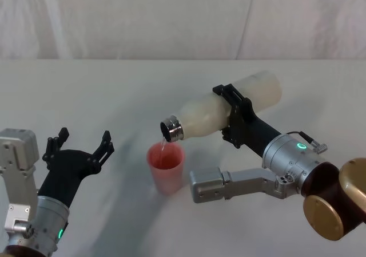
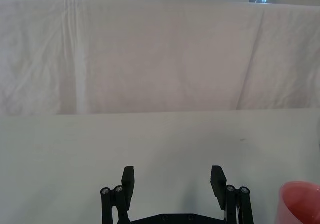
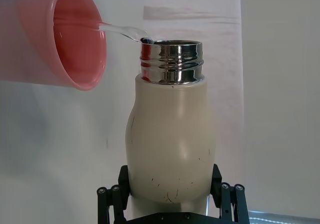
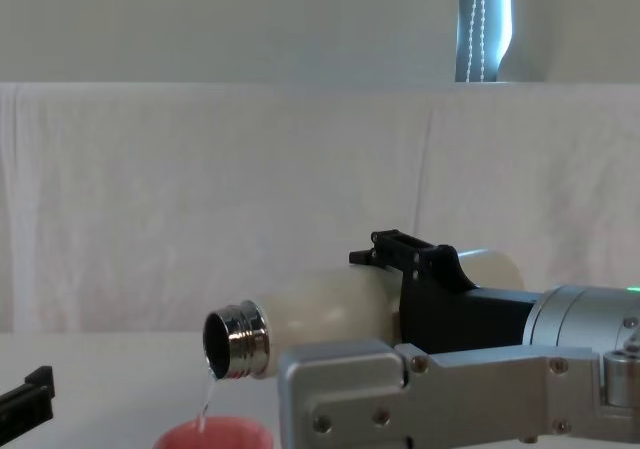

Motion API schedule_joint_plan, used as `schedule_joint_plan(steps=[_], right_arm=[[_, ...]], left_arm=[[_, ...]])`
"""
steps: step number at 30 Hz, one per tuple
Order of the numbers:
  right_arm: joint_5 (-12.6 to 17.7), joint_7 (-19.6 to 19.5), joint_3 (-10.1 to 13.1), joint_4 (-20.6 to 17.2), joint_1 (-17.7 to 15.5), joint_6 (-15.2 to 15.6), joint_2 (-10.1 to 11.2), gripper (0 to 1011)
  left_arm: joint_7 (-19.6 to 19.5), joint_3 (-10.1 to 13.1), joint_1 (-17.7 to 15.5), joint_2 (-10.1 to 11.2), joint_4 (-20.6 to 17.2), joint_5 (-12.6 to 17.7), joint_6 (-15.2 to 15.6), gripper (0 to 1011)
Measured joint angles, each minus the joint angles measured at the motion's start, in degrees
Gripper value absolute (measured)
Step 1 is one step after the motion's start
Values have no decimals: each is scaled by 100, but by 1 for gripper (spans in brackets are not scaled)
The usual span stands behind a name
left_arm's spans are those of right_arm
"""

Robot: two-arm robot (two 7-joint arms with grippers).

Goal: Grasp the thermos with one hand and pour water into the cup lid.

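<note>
Black right claw (image 1: 235, 115), silver wrist, green light, bronze joint.

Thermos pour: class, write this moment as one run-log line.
phase: pouring | right gripper: shut on thermos, tipped, water streaming into cup lid | left gripper: open, idle beside cup lid

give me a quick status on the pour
Right gripper shut on thermos, tipped, water running into cup lid. Left gripper open, idle beside the cup. Nothing in the way.

Matt cream thermos (image 3: 170, 139), shiny steel neck; smooth pink plastic cup lid (image 3: 75, 39)
</note>
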Motion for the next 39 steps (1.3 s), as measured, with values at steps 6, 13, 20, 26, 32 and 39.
schedule_joint_plan(steps=[6, 13, 20, 26, 32, 39], right_arm=[[0, 0, 0, -9, 8, -6, 5, 951], [0, 0, 0, -10, 31, -18, 10, 951], [1, 7, 0, -12, 44, -19, 12, 951], [3, 19, 0, -12, 61, -25, 15, 951], [3, 28, -6, -16, 71, -25, 22, 951], [3, 33, -7, -33, 73, -22, 36, 951]], left_arm=[[0, 0, 0, 0, 0, 0, 0, 1001], [0, 0, 0, 0, 0, 0, 0, 1001], [0, 0, 0, 0, 0, 0, 0, 1001], [0, 0, 0, 0, 0, 0, 0, 1001], [0, 0, 0, 0, 0, 0, 0, 1001], [0, 0, 0, 0, 0, 0, 0, 1001]])
